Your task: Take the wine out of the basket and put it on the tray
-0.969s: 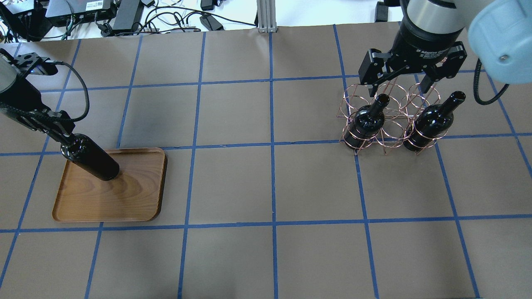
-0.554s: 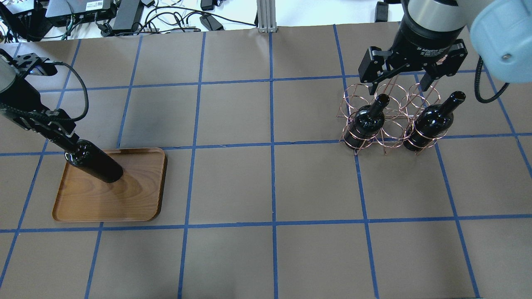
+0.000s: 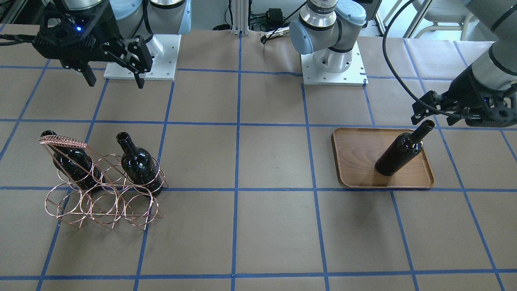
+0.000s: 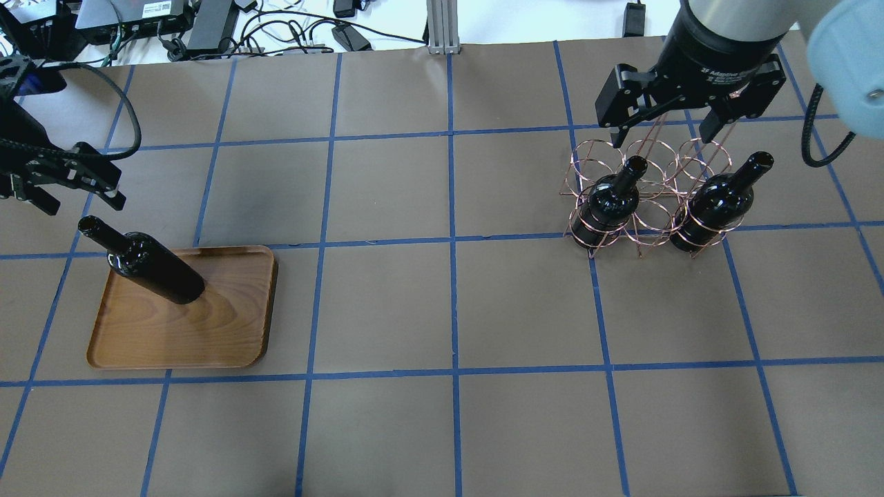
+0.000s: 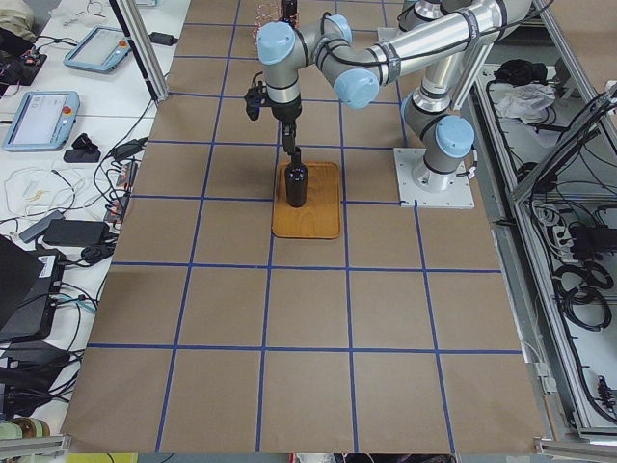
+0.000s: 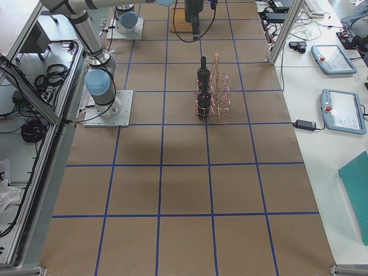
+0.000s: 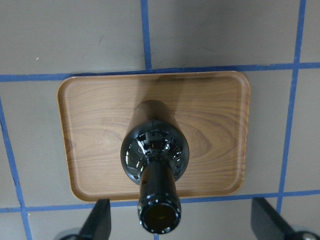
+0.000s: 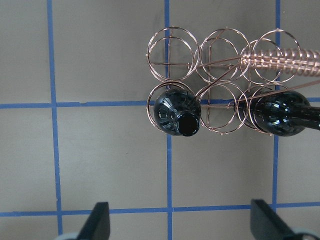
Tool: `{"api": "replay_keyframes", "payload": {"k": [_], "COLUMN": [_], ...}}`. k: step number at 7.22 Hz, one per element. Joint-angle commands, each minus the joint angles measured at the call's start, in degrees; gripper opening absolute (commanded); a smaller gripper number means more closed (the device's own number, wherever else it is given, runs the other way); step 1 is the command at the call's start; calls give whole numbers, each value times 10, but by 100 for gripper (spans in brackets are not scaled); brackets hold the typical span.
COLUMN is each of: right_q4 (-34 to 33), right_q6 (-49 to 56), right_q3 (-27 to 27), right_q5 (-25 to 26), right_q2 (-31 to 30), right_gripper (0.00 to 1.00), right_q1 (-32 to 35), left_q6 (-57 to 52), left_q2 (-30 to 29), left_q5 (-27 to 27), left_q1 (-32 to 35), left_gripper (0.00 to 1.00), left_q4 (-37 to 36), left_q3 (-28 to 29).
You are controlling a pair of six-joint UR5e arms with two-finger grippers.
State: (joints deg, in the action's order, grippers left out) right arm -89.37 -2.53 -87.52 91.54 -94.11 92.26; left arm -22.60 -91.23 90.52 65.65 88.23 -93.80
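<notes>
Placement step, judged complete. One wine bottle (image 4: pixel 155 266) is shown standing upright on the tray (image 4: pixel 221 338), ungripped, with the left claw (image 4: pixel 83 205) spread just above its mouth. Two further bottles (image 4: pixel 608 207) are seated in the basket (image 4: pixel 652 215), over which the right claw (image 4: pixel 663 138) is held spread. Next, a withdrawal of the left claw up and away from the bottle is called for.

Neck of one wine (image 8: pixel 278 114) cropped
</notes>
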Motion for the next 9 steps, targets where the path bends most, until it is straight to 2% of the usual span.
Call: {"api": "replay_keyframes", "payload": {"k": [1, 3, 6, 9], "right_q4": [5, 7, 14, 10], "right_q6": [0, 0, 0, -5], "right_q3": [6, 4, 1, 1], "right_q5": [0, -2, -2, -3], "right_q2": [-15, -12, -8, -6], "right_gripper": [100, 100, 100, 100], "right_q1": [1, 3, 3, 4], "left_q6": [88, 195, 215, 212], "left_q2": [18, 32, 36, 40], "left_q5": [1, -2, -11, -3], "left_q1": [68, 141, 225, 243], "left_gripper": [100, 100, 100, 100], "left_q4": [1, -1, -4, -3], "left_q3": [38, 38, 37, 32]}}
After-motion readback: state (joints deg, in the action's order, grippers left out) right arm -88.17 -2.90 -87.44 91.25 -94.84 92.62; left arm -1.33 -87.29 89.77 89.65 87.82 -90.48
